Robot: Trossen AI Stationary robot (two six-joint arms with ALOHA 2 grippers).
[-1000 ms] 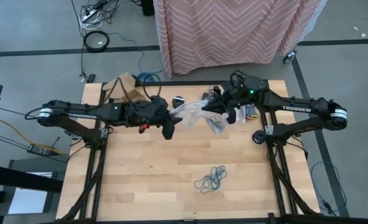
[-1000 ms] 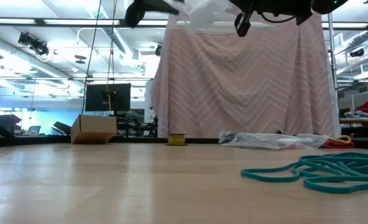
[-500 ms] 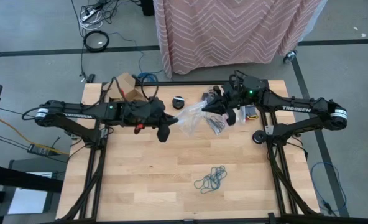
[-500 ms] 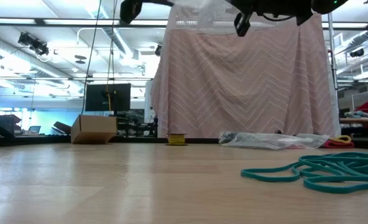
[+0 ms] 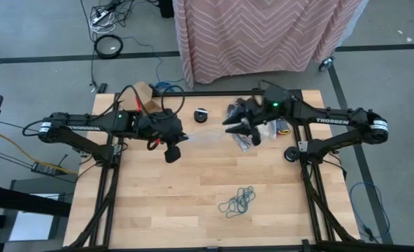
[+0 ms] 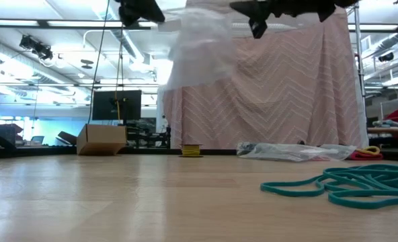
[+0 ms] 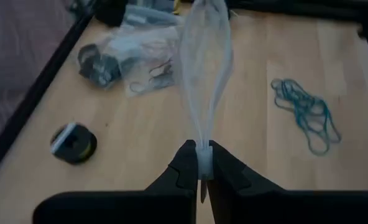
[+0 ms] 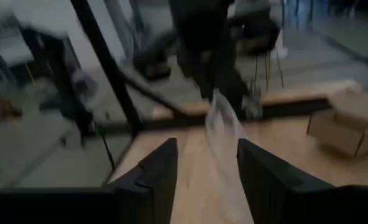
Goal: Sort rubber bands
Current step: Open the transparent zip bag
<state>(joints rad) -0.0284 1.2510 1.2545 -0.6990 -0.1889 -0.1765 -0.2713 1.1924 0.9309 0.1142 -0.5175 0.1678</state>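
Wooden desk (image 5: 165, 203) is carrying teal rubber bands (image 5: 236, 201) near its front. Left hand (image 7: 200, 169) is clenching a clear plastic bag (image 7: 204, 81) aloft; right hand (image 8: 204, 163), fingers spread, is hovering empty beside bagged bands (image 7: 143, 65).

Work surface: light wooden table (image 5: 165, 203) with black frame. Teal rubber bands (image 5: 237, 201) lie tangled right of centre on the near half. Clear plastic bags (image 7: 131, 53) holding dark bands lie at the far right. A small black round disc (image 5: 201, 115) rests at far centre.
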